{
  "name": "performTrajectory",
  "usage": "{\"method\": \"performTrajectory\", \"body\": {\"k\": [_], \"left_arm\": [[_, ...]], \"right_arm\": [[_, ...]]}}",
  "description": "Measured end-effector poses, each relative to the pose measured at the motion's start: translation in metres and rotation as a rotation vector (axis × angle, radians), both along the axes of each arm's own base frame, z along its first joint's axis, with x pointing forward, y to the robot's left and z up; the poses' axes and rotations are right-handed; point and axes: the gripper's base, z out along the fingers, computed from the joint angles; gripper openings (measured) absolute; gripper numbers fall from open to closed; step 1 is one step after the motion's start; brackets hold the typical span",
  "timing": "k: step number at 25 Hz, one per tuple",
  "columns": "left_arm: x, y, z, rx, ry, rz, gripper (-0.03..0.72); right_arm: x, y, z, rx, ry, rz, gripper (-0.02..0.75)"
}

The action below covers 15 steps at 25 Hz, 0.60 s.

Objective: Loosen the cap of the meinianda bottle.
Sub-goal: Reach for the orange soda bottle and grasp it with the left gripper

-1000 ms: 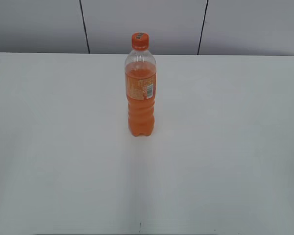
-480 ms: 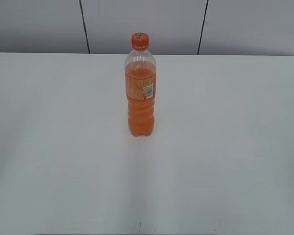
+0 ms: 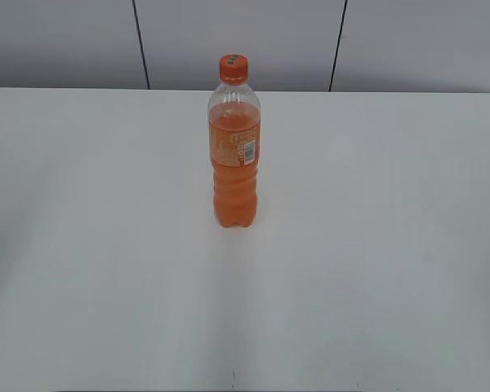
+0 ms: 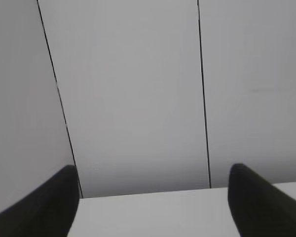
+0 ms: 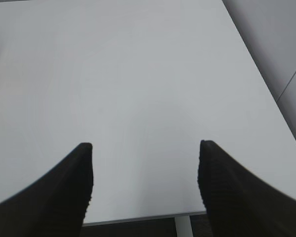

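meinianda bottle [image 3: 234,155] stands upright near the middle of the white bench [image 3: 376,245], a little toward the far edge, with nothing else close to it. it is filled with orange drink up to the shoulder, so it likely has a fair weight low down and should stay put under a gentle touch, though being tall and slim it could tip if pushed high up. the clear plastic wall probably gives when squeezed, and the smooth label band may slip; the ribbed waist below the label looks like the firmest and least slippery place to clamp the body. the cap [image 3: 233,68] sits fully on the neck, small, round and orange with a dark mark on top; it looks stiff, and its small size leaves little room, so a grip square across its sides would seem best, with the body held against turning.

neither arm shows in the exterior view. the left gripper [image 4: 153,197] has its jaws spread wide with nothing between them, facing the grey panelled wall [image 4: 133,98] over the bench edge. the right gripper [image 5: 145,173] also has its jaws wide apart and empty, looking down on bare bench. the bottle appears in neither wrist view, so both arms seem well apart from it, and the loosening is not yet begun
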Motion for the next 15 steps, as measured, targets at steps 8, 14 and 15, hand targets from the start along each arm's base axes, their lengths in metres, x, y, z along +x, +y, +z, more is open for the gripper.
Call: {"method": "performTrajectory", "body": {"k": [8,14,15], "left_arm": [[0.029,0.001,-0.007,0.000,-0.019,-0.002,0.562],[0.053,0.001,-0.021,-0.001,-0.007,-0.004,0.562],[0.056,0.002,-0.023,-0.001,-0.006,-0.004,0.562]], "right_arm": [[0.000,0.000,0.000,0.000,0.000,0.000,0.501],[0.000,0.000,0.000,0.000,0.000,0.000,0.501],[0.000,0.000,0.000,0.000,0.000,0.000,0.501]]}}
